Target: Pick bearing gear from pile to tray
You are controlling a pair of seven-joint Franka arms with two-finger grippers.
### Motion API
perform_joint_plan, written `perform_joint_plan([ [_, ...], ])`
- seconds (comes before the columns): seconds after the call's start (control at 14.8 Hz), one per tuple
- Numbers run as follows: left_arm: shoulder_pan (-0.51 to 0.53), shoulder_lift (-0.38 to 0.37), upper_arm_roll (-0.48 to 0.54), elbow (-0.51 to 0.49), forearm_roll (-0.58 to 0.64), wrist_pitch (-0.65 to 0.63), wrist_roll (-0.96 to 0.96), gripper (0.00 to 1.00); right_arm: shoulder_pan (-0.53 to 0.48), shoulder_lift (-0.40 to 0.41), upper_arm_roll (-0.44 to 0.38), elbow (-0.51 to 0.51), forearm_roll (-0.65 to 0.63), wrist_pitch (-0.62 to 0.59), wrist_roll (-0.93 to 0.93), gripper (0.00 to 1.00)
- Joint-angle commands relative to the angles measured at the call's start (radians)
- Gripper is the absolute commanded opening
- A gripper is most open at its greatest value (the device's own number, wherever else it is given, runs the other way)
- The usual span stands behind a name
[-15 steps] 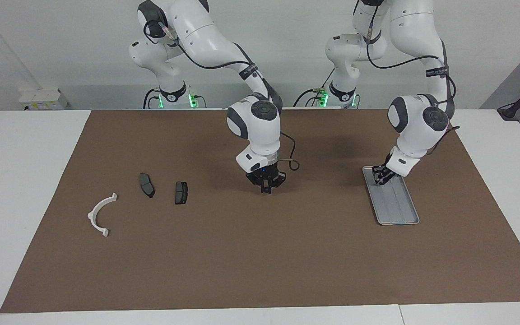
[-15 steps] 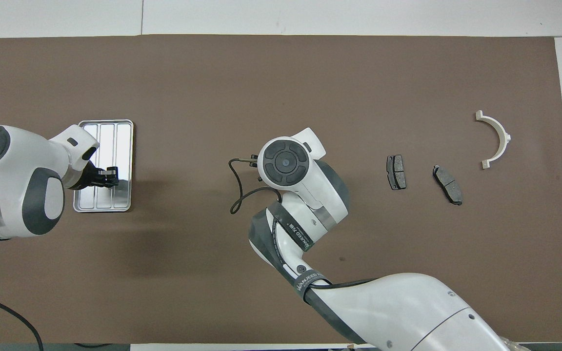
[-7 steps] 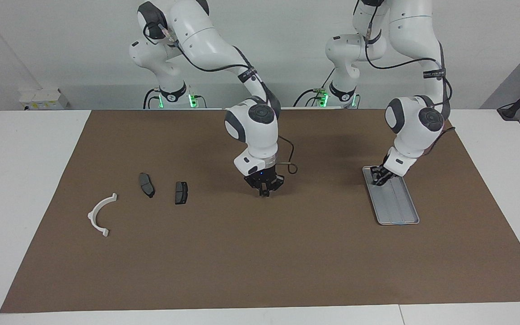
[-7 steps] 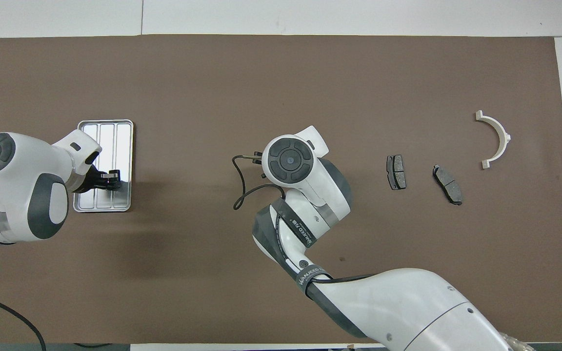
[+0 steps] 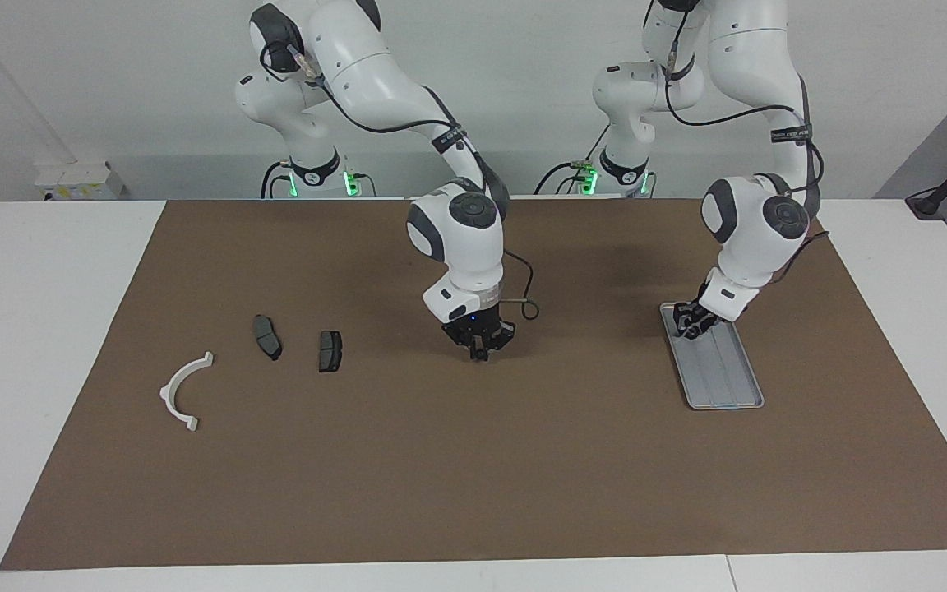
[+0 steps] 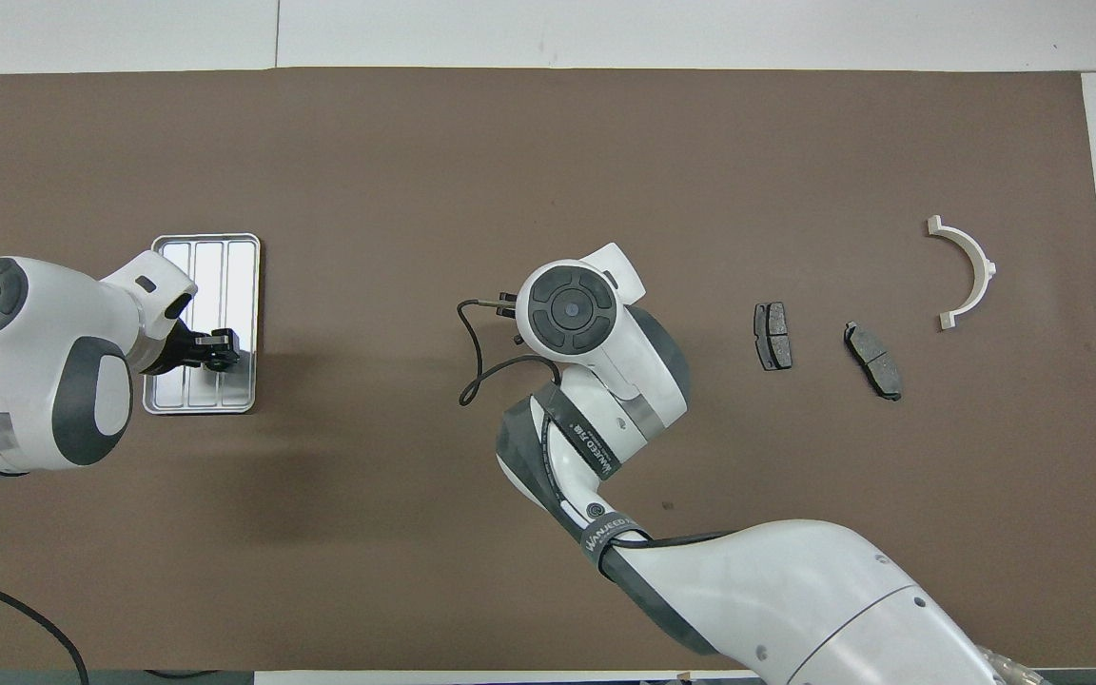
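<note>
Apparently the right gripper (image 5: 480, 350) hangs low over the middle of the surface (image 5: 473, 477), pointing down; whether it is open or closed, I cannot tell. Read on the overhead view, the pile (image 6: 773, 335) lies at 3 o'clock from it: two brake pads (image 5: 267, 337), long axes roughly 12 to 6, and a white bracket (image 5: 183, 392). The tray (image 5: 728, 386) lies at 9 o'clock, long axis also 12 to 6, with the left gripper (image 5: 691, 325) over its 6 o'clock end, state unclear. No bearing gear is distinguishable. The right arm is judged nearer to the pile.
</note>
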Motion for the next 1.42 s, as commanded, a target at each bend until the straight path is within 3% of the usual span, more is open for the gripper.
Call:
perform_joint_plan([
  [0.0,-0.018,0.001,0.006,0.071,-0.006,-0.051,-0.015,0.54,-0.015,0.002,0.012,-0.005,0.000,0.022,0.000,0.72],
  [0.27,-0.052,0.043,0.003,0.202,-0.012,-0.125,-0.096,0.56,-0.029,0.002,0.007,0.015,-0.001,0.024,0.001,0.79],
  [0.41,-0.112,0.054,0.003,0.239,-0.013,-0.140,-0.203,0.58,-0.103,-0.004,-0.002,0.059,-0.017,0.019,-0.058,0.83],
  [0.81,-0.299,0.089,0.004,0.321,-0.013,-0.160,-0.553,0.63,-0.337,-0.059,0.009,0.076,0.000,-0.025,-0.529,0.88],
  [0.88,-0.336,0.110,0.006,0.363,-0.015,-0.191,-0.623,0.68,-0.376,-0.065,0.010,0.076,0.002,-0.041,-0.613,0.88],
  [1.08,-0.452,0.253,0.007,0.568,-0.013,-0.277,-0.856,0.98,-0.456,-0.103,0.010,0.088,0.002,-0.119,-0.790,0.90],
  [1.35,-0.549,0.394,0.009,0.746,-0.013,-0.320,-1.036,1.00,-0.525,-0.226,0.007,0.084,0.002,-0.350,-0.876,0.94],
])
